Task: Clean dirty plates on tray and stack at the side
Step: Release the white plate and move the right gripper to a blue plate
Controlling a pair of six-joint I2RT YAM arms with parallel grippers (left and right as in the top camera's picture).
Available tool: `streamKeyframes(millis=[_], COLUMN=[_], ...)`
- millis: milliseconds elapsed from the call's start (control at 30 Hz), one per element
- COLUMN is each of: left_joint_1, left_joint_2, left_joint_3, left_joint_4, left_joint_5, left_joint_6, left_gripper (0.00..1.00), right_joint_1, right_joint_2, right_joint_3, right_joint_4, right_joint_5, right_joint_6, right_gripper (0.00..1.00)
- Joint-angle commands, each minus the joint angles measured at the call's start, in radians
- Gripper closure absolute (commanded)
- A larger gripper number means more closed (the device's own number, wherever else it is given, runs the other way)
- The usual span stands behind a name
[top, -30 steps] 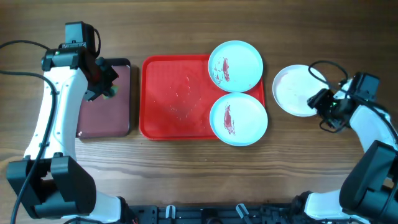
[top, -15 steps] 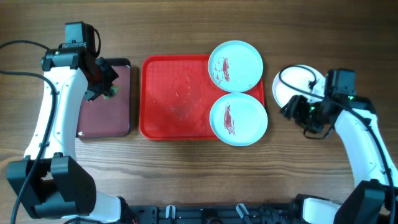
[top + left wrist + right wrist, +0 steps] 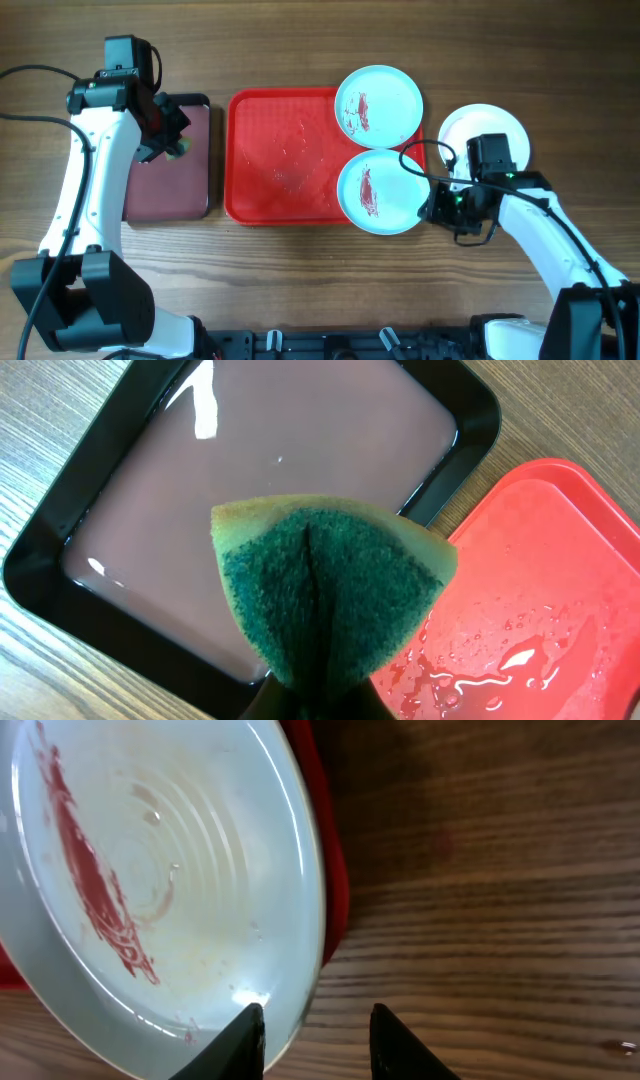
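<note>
Two pale aqua plates with red sauce smears sit on the right side of the red tray (image 3: 280, 150): a far plate (image 3: 378, 106) and a near plate (image 3: 383, 192). A white plate (image 3: 478, 128) lies on the table right of the tray. My right gripper (image 3: 437, 205) is open, its fingers straddling the near plate's right rim (image 3: 300, 910). My left gripper (image 3: 170, 140) is shut on a green sponge (image 3: 330, 595) above the maroon tray's right edge.
A dark maroon tray (image 3: 168, 160) with a black rim (image 3: 60, 610) lies left of the red tray. The red tray's surface is wet (image 3: 520, 650). Bare wooden table (image 3: 480, 900) lies to the right of the near plate.
My right arm has swung left from the white plate to the near aqua plate's right rim. The left arm has not moved.
</note>
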Motion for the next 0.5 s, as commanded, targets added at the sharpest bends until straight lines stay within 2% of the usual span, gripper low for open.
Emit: streamKeyframes(millis=[0, 133, 267, 467], left_joint_1=[0.003, 0.003, 0.003, 0.003], left_joint_2=[0.006, 0.006, 0.006, 0.006], left_joint_3=[-0.005, -0.005, -0.005, -0.005], left_joint_4=[-0.001, -0.001, -0.001, 0.001], left_joint_5=[0.009, 0.009, 0.009, 0.009], left_joint_6=[-0.002, -0.002, -0.002, -0.002], left_gripper=[0.96, 0.96, 0.96, 0.96], right_joint_1=[0.014, 0.016, 0.016, 0.016], right_joint_2=[0.008, 0.008, 0.008, 0.018], right_joint_3=[-0.007, -0.007, -0.007, -0.007], right_joint_4=[0.023, 0.028, 0.038, 0.077], right_joint_5=[0.005, 0.007, 0.010, 0.014], right_joint_6=[0.021, 0.023, 0.023, 0.025], right_gripper=[0.69, 0.79, 0.79, 0.85])
